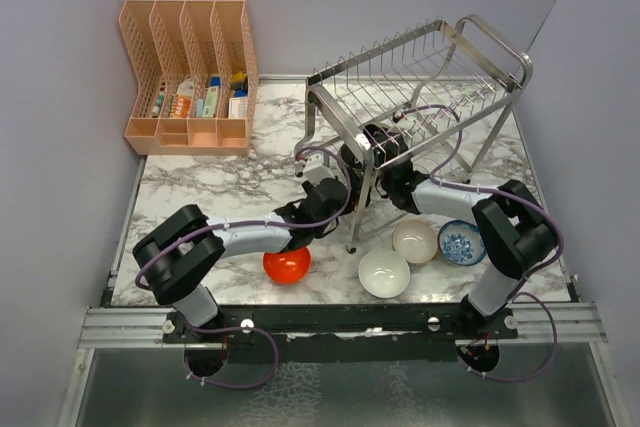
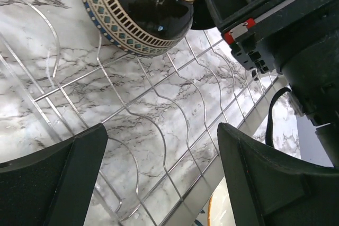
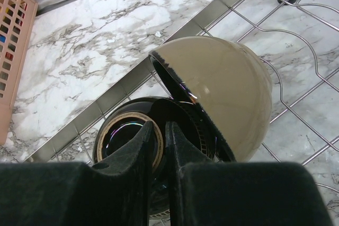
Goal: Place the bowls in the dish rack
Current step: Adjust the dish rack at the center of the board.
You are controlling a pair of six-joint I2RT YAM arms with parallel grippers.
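Pinching, right fingers (image 3: 135,157): dark brown bowl (image 3: 180,117), tipped on its side on dish rack (image 1: 413,55) wires
Left fingers (image 2: 58,183): spread wide, beside bowl

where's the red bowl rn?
Top view: the red bowl sits on the table near the front edge, left of the white bowl, partly under the left arm, outside the rack.
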